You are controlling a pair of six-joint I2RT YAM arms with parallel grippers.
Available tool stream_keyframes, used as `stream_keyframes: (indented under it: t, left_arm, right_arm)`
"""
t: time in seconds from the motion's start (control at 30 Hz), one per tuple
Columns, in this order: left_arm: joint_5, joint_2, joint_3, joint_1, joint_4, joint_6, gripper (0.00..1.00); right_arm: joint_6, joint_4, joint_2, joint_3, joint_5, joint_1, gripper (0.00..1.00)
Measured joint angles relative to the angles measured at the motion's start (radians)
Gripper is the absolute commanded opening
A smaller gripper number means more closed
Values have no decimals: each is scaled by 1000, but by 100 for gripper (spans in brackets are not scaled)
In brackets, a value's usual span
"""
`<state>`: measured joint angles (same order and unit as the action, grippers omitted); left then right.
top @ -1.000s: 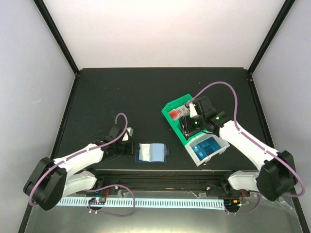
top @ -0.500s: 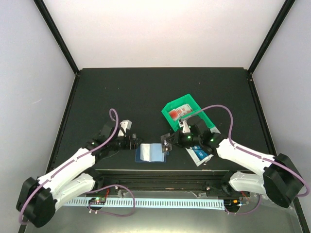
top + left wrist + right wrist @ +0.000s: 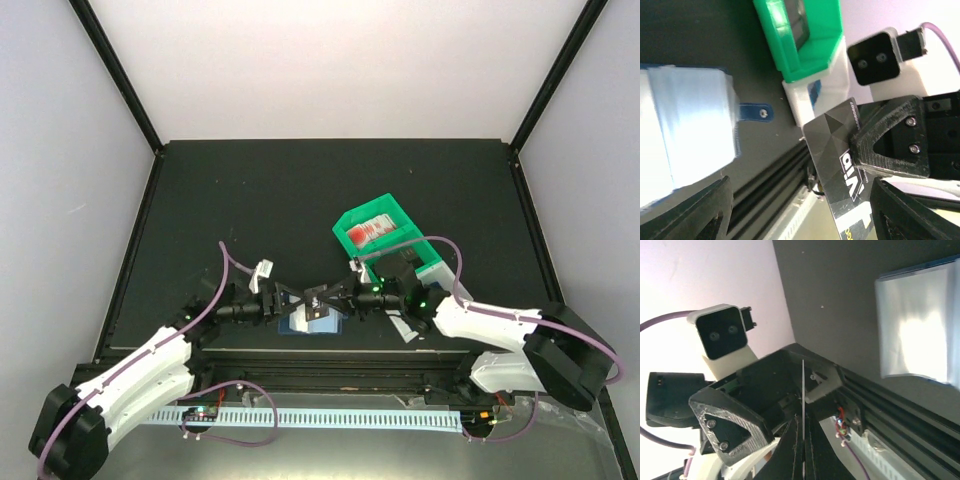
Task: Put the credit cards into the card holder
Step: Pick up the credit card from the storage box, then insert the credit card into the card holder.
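Dark card (image 3: 832,145) pinched in my right hand (image 3: 862,145): bold white letters, I read them as "VIP", running along card's length. Fine pale line of print near card's upper corner, too small for me to read. Yellowish print at card's lower end, blurred, cut by frame edge. Red-and-white item (image 3: 372,232) in green bin (image 3: 345,240): print too small to read.

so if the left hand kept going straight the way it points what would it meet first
probably the dark card pinched in the shut right hand, which sits straight ahead of the open left hand; depth is hard to judge
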<state>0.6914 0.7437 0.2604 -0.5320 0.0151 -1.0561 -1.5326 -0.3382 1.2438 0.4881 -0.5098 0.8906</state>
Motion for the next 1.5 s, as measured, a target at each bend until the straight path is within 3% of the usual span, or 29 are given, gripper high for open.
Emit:
stream_keyframes:
  t: [0.4, 0.7, 0.83, 1.1, 1.33, 1.5]
  left_arm:
    - [131, 49, -48, -9, -317, -257, 42]
    - [151, 82, -56, -13, -381, -307, 2]
    - [151, 83, -57, -12, -398, -309, 2]
    - [139, 44, -59, -5, -353, -225, 2]
    - [64, 47, -56, 2, -81, 35, 1]
    - [11, 185, -24, 2, 58, 197, 1]
  right_arm:
    - [-76, -139, 38, -2, -41, 6, 1]
    - [-34, -163, 65, 16, -68, 3, 5]
    - [2, -147, 53, 16, -60, 4, 11]
    - [111, -49, -60, -19, 26, 6, 33]
    - [361, 269, -132, 41, 215, 65, 38]
    - [522, 513, 41, 238, 374, 208, 39]
